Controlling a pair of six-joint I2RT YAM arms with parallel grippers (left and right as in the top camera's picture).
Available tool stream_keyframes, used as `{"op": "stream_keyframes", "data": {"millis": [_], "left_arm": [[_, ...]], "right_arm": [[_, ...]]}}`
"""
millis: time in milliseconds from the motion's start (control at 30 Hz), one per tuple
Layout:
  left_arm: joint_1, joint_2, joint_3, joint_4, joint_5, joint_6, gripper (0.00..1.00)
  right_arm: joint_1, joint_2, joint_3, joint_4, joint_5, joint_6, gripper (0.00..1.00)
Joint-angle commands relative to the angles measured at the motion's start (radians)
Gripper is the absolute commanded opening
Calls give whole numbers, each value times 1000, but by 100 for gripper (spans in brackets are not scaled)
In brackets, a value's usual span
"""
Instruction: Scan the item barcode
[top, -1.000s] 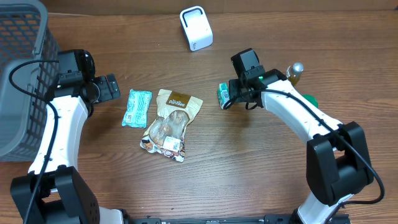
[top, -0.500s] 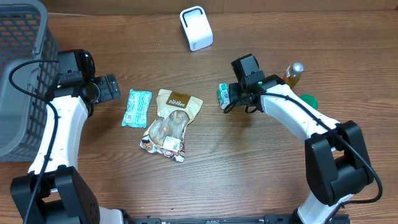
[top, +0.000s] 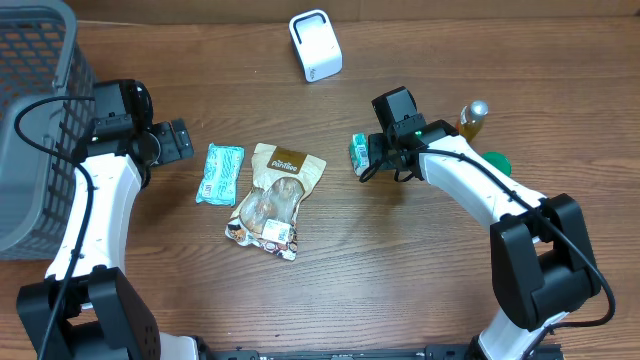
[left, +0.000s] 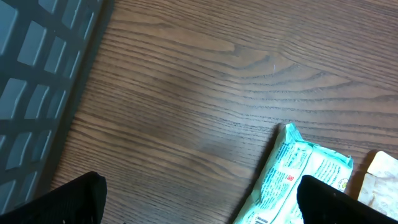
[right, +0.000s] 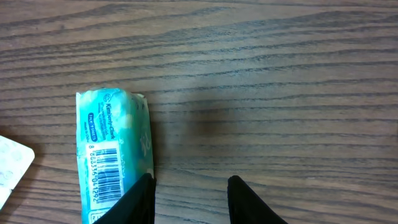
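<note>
A small teal tissue packet (right: 115, 155) lies on the wooden table with its barcode facing up, also seen from above (top: 358, 153). My right gripper (right: 189, 186) is open just beside it; its left finger (right: 140, 199) rests against the packet's edge, and only bare wood lies between the fingers. The white scanner (top: 315, 45) stands at the back centre. My left gripper (left: 199, 193) is wide open over bare wood, and its right finger overlaps a longer teal packet (left: 298, 180). From above that left gripper (top: 183, 140) sits left of the long packet (top: 219, 173).
A brown snack bag (top: 275, 198) lies mid-table. A grey basket (top: 35, 110) fills the left edge. A small bottle (top: 473, 118) and a green object (top: 497, 160) sit behind my right arm. A corner of the snack bag (right: 12, 165) lies left of the small packet.
My right arm has shifted slightly at the wrist beside the small packet, which stays on the table. The left arm has not moved.
</note>
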Motion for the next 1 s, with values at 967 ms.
{"op": "stream_keyframes", "data": {"millis": [967], "left_arm": [[-7,-15,19,1,-5,11,100]], "right_arm": [[1,5,-7,25,0,3,34]]}}
